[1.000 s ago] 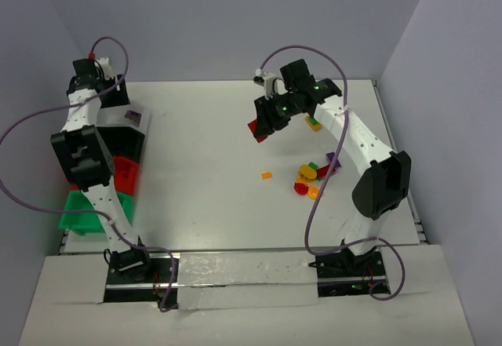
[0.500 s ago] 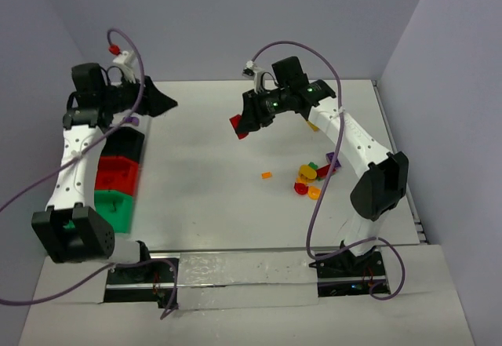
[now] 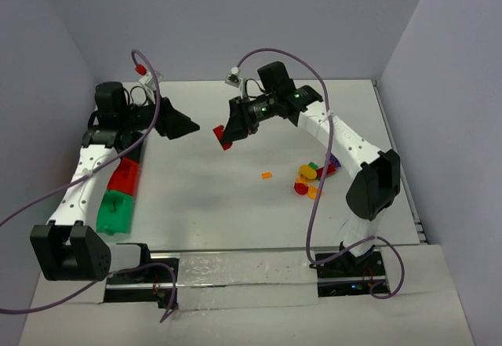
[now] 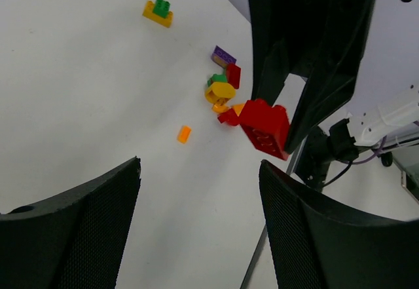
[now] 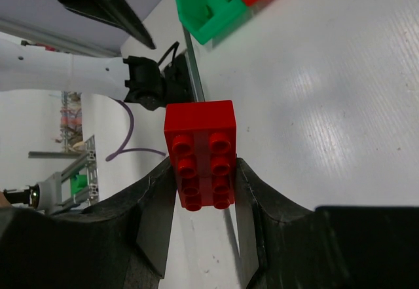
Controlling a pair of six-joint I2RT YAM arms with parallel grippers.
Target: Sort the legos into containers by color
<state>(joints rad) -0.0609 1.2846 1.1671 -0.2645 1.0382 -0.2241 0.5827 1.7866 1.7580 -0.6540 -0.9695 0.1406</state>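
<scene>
My right gripper (image 3: 229, 132) is shut on a red two-by-four brick (image 3: 222, 137) and holds it above the table's middle left. The brick sits between the pads in the right wrist view (image 5: 201, 146). My left gripper (image 3: 177, 125) is open and empty, pointing at the red brick (image 4: 265, 126) from the left with a gap between them. A green bin (image 3: 114, 212) and a red bin (image 3: 124, 178) stand at the left edge; my left arm hides the bins farther back. Loose legos (image 3: 312, 176) lie in a pile at the right.
A small orange piece (image 3: 267, 176) lies alone near the middle. The left wrist view shows a yellow piece with a green top (image 4: 159, 10), a purple piece (image 4: 223, 56) and the orange piece (image 4: 184, 134). The green bin (image 5: 208, 4) shows beyond the brick.
My right gripper has carried the red brick leftward and higher. My left arm has swung from above the bins out to the right, its gripper now facing the brick.
</scene>
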